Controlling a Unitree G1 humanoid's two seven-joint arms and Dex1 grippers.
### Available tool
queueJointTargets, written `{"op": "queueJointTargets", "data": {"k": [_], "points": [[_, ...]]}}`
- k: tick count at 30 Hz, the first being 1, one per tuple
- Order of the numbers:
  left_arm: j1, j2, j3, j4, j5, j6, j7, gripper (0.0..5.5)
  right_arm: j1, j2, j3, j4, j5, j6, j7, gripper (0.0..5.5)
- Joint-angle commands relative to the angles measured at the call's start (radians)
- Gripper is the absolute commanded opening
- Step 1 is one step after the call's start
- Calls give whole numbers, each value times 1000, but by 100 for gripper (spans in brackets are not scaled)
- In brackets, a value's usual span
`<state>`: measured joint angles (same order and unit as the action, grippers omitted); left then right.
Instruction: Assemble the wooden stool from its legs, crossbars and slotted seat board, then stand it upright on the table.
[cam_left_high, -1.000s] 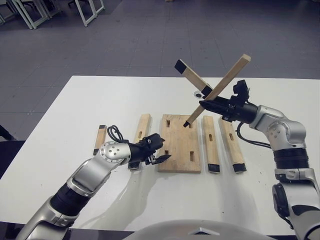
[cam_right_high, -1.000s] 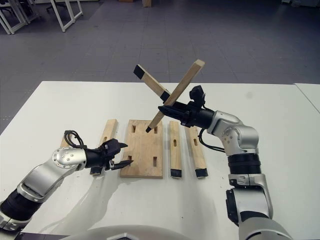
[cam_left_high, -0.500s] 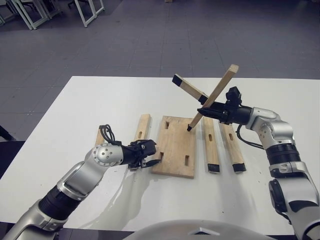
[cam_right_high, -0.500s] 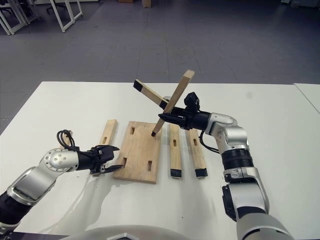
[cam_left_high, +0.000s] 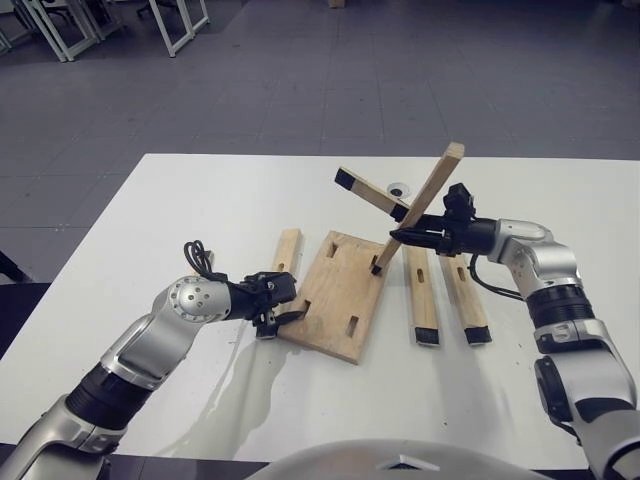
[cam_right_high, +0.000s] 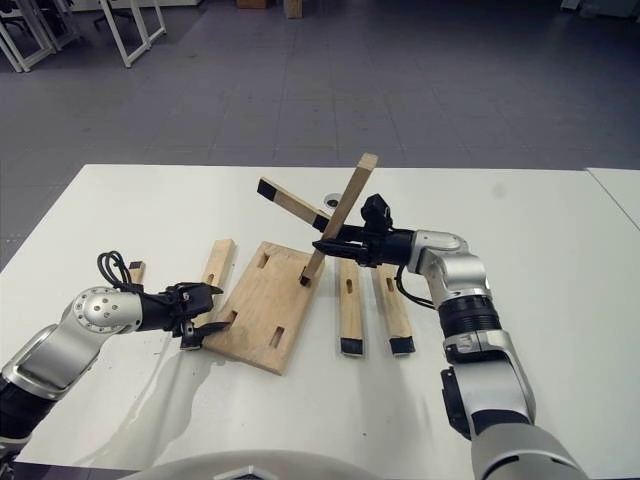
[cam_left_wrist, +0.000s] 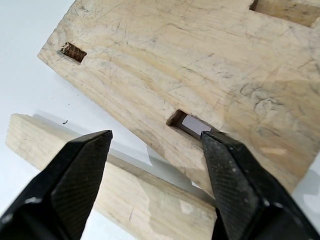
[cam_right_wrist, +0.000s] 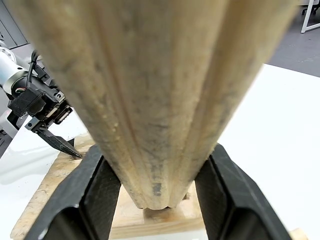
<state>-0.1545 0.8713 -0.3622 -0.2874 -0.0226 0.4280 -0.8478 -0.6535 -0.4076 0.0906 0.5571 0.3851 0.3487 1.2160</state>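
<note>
The slotted seat board (cam_left_high: 335, 300) lies flat on the white table (cam_left_high: 150, 200), turned at an angle. My left gripper (cam_left_high: 281, 306) is open at the board's near-left edge; in the left wrist view one fingertip (cam_left_wrist: 215, 145) rests at an edge slot (cam_left_wrist: 192, 123). My right gripper (cam_left_high: 398, 236) is shut on a leg with a short crosspiece joined to it, held tilted above the board. The leg's black-tipped lower end (cam_left_high: 378, 268) touches the board's far right part, next to a slot.
Two slotted wooden pieces (cam_left_high: 423, 298) (cam_left_high: 464, 295) lie side by side right of the board. Another piece (cam_left_high: 286, 250) lies left of it, partly under my left gripper, and a short one (cam_right_high: 135, 270) farther left. A small round fitting (cam_left_high: 399, 187) sits behind the crosspiece.
The board has swivelled, its near end swinging left along with my left gripper. My right gripper has come down with the leg, its tip staying on the board.
</note>
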Motion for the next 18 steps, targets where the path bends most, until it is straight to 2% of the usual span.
{"op": "queueJointTargets", "data": {"k": [1,10,18], "points": [[2,-5,-31,38,47,9,-20,329,-37,16,6,43,-30,-16,4,203],[10,-33,-35,24,59,17,-27,329,-90,41,56,306,-170,-151,-48,203],[52,-55,-16,-25,58,53,-4,329,186,31,127,-19,-193,-199,-90,202]]}}
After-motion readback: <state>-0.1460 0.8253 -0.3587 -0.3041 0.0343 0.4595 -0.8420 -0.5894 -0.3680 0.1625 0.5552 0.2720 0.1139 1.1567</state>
